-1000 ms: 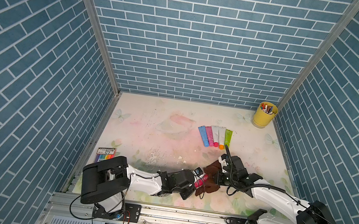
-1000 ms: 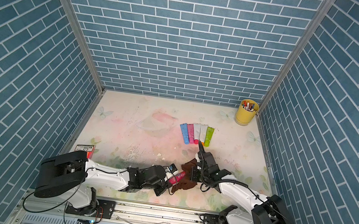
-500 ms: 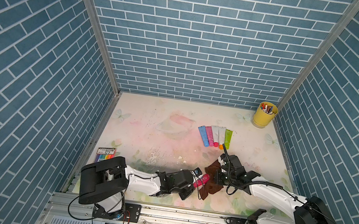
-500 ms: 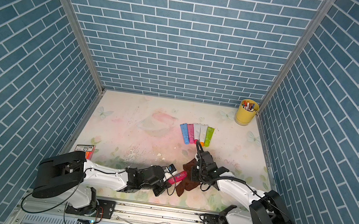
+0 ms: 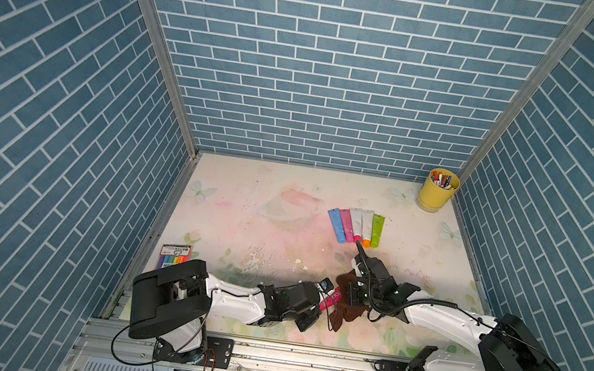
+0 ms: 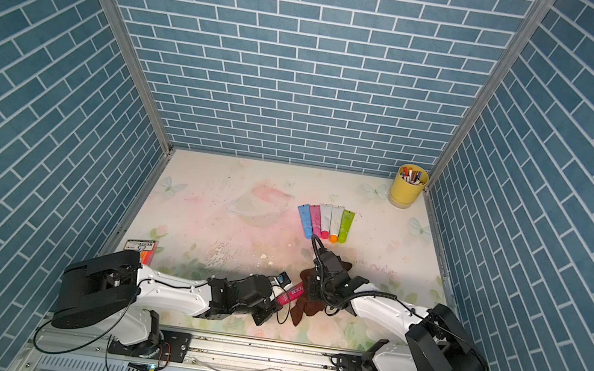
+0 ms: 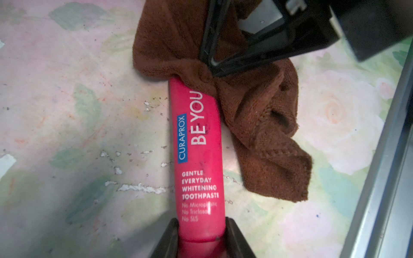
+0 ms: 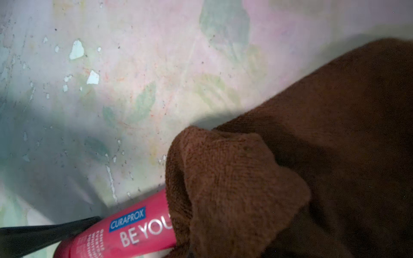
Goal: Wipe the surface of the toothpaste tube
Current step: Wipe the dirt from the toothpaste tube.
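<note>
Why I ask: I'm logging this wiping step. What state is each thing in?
Toothpaste tube, gripped at one end, far end under the cloth.
Cloth, bunched, pinched and draped over the tube's end.
Left end effector, shut on the toothpaste tube.
Right end effector, shut on the cloth.
Five spare tubes, lying side by side.
Cup, upright, full of pens.
Marker pack, lying flat.

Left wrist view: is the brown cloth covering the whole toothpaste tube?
No, the brown cloth covers only one end of the toothpaste tube; most of its length lies bare.
</note>
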